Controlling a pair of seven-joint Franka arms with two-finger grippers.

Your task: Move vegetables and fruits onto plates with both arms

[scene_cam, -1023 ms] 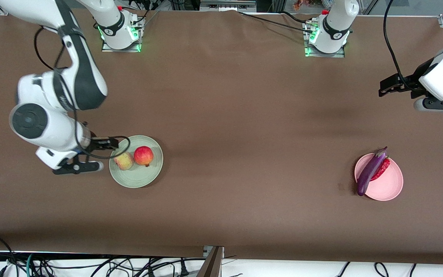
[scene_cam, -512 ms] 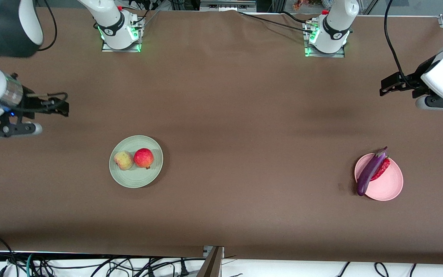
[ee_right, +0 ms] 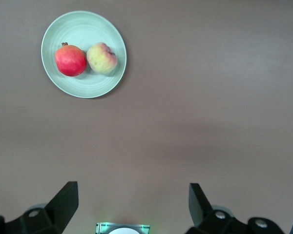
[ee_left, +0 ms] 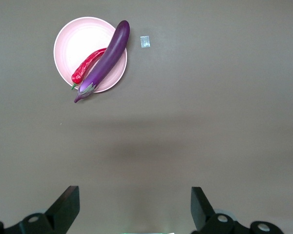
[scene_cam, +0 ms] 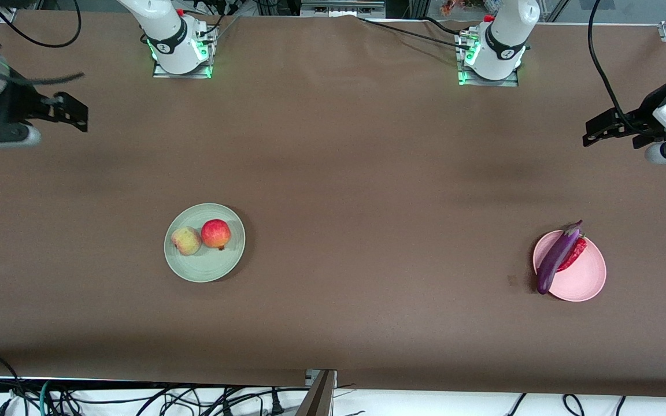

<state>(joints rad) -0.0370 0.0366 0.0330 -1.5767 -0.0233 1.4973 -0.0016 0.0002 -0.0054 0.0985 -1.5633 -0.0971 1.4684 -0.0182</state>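
The pale green plate point(scene_cam: 208, 267) holds the pale yellow fruit point(scene_cam: 185, 240) and the red-orange fruit point(scene_cam: 215, 233) side by side; all three also show in the right wrist view, the plate point(ee_right: 83, 85). The pink plate point(scene_cam: 584, 277) holds the purple eggplant point(scene_cam: 557, 257), which overhangs its rim, and the red chili pepper point(scene_cam: 574, 255) beside it; both show in the left wrist view, eggplant point(ee_left: 105, 61), chili point(ee_left: 88, 63). My right gripper point(scene_cam: 76, 111) is open and empty, high over bare table at the right arm's end. My left gripper point(scene_cam: 596, 132) is open and empty, high at the left arm's end.
The brown table cover point(scene_cam: 367, 173) is bare between the plates. A small pale scrap point(ee_left: 145, 42) lies on the cover beside the pink plate. Both arm bases point(scene_cam: 180, 46) point(scene_cam: 492, 52) stand along the table's back edge. Cables hang below the front edge.
My right gripper has risen from beside the yellow fruit on the green plate and drawn back to the right arm's end. My left gripper has drifted slightly farther toward its table end.
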